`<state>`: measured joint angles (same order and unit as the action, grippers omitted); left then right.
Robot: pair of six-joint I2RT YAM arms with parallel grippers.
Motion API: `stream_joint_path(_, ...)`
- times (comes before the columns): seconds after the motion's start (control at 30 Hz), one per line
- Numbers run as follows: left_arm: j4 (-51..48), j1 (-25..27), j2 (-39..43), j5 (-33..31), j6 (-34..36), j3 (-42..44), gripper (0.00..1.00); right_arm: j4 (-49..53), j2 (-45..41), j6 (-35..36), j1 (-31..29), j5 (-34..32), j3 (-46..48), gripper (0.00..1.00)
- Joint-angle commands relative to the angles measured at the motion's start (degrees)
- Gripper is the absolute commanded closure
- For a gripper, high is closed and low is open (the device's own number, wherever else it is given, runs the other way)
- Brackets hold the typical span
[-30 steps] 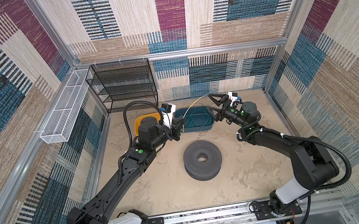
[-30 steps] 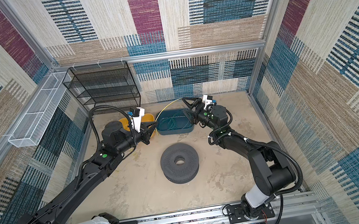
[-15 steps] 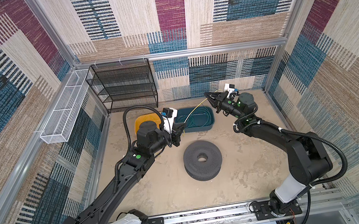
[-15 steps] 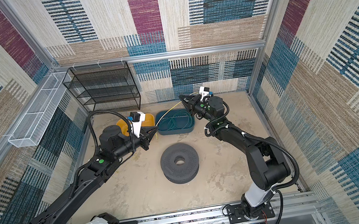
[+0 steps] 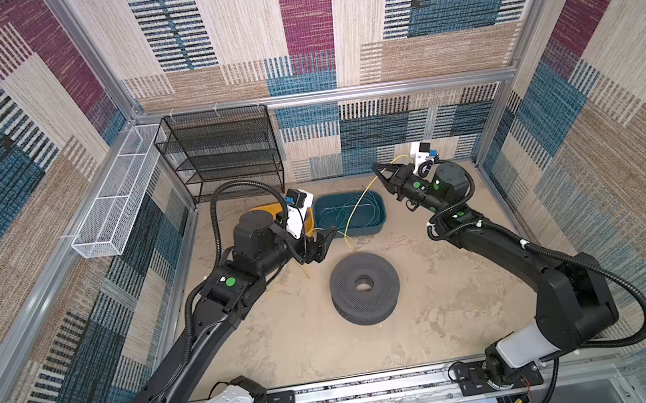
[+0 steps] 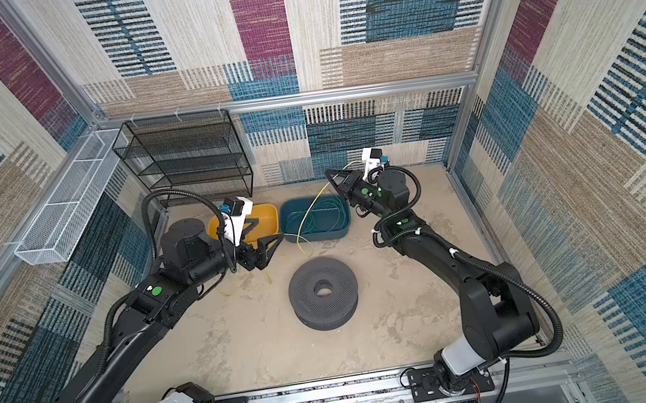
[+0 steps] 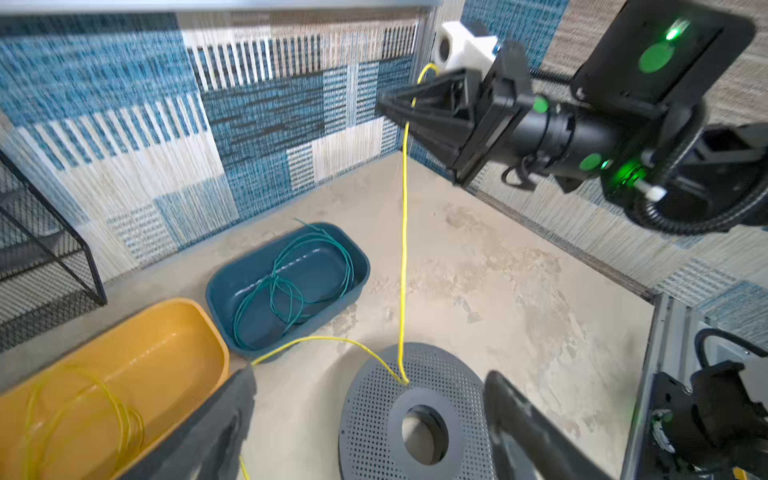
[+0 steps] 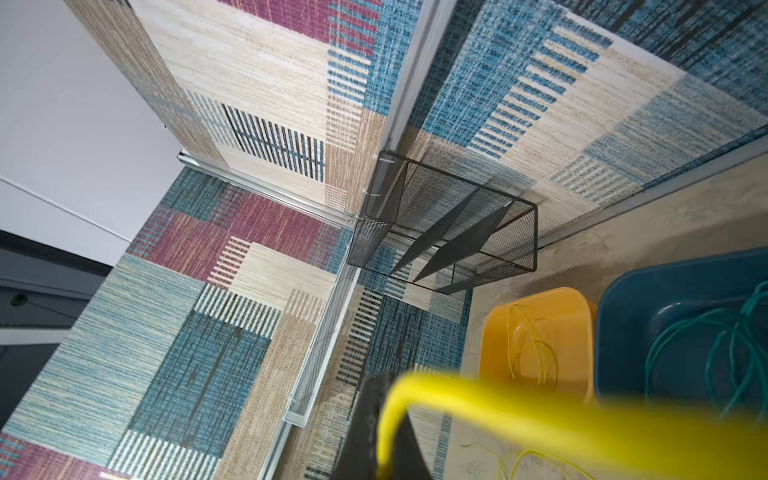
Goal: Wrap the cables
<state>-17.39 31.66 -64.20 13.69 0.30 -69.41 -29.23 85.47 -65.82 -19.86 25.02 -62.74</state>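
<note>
My right gripper point(image 5: 378, 170) is raised near the back wall and shut on a thin yellow cable point(image 7: 403, 249). The cable hangs down from it and bends low near the dark grey perforated spool point(image 5: 364, 287). From there it runs toward my left gripper point(image 5: 320, 244). That gripper is open and raised, between the spool and the yellow bin point(image 7: 124, 361), with nothing between its fingers point(image 7: 224, 415). More yellow cables point(image 7: 104, 399) lie in the yellow bin. Teal cables point(image 7: 291, 282) are coiled in the blue bin point(image 5: 381, 212).
A black wire shelf point(image 5: 223, 152) stands at the back left. A white mesh basket point(image 5: 116, 202) hangs on the left wall. Loose yellow cable strands point(image 8: 519, 461) lie on the floor. The arms' base rail point(image 5: 357, 395) runs along the front edge.
My right gripper closed on the yellow cable and lifted it toward the back wall. My left gripper pulled back, slightly higher, and opened, letting the cable go. The cable now hangs slack.
</note>
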Motion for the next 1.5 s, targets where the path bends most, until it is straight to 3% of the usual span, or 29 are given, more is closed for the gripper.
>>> stream_joint_path(0.0,-2.70,1.28,-5.15,2.15,2.17,-5.42,0.23,2.83,-1.09,8.79,-2.19,-0.99,-0.76,1.00)
stream_joint_path(0.3,1.27,5.67,-19.99,6.20,2.54,-14.00,0.51,6.85,-3.86,14.72,-6.94,0.22,-1.36,1.00)
stream_joint_path(0.37,3.06,5.90,-20.86,6.41,1.76,-13.71,0.63,7.43,-4.41,15.36,-7.67,0.64,-0.92,1.00)
stream_joint_path(0.5,6.57,6.12,-20.66,5.53,0.59,-11.07,0.97,7.30,-4.58,15.78,-8.00,2.39,0.21,1.00)
stream_joint_path(0.57,8.70,6.11,-20.07,5.14,-0.18,-8.88,1.00,8.12,-4.32,16.76,-8.09,3.70,-0.44,0.97)
stream_joint_path(0.67,15.78,6.21,-17.53,2.35,-2.38,-2.63,1.00,13.65,-5.42,20.34,-8.04,2.21,-2.17,0.44)
stream_joint_path(0.7,19.71,6.17,-16.03,0.82,-3.44,0.64,1.00,16.34,-6.85,21.65,-8.01,-0.13,-2.38,0.35)
stream_joint_path(0.8,30.31,6.05,-12.35,-3.39,-6.05,8.75,1.00,19.69,-12.00,21.72,-7.53,-5.46,0.08,0.19)
stream_joint_path(0.87,33.17,5.88,-11.42,-4.36,-6.92,10.89,1.00,20.16,-15.04,19.87,-6.80,-6.43,2.46,0.15)
stream_joint_path(1.13,38.13,5.69,-9.95,-2.80,-8.03,13.43,1.00,15.73,-24.59,4.26,2.66,-3.36,15.16,0.17)
stream_joint_path(1.2,38.48,5.69,-9.83,-1.99,-8.05,13.77,1.00,10.08,-24.96,-1.11,5.11,-0.52,18.75,0.22)
stream_joint_path(1.27,38.52,5.69,-9.98,-1.05,-8.11,14.09,1.00,4.43,-23.28,-3.88,5.63,2.09,19.77,0.33)
stream_joint_path(1.33,38.88,5.69,-9.98,0.62,-8.66,14.43,1.00,2.62,-20.42,-1.68,5.64,4.87,17.09,0.45)
stream_joint_path(1.4,37.96,5.69,-9.75,1.56,-9.38,13.99,1.00,7.35,-17.38,4.72,5.70,4.97,11.99,0.58)
stream_joint_path(1.47,37.34,5.69,-9.44,2.12,-9.93,13.88,1.00,11.32,-14.33,13.70,5.61,6.11,6.85,0.64)
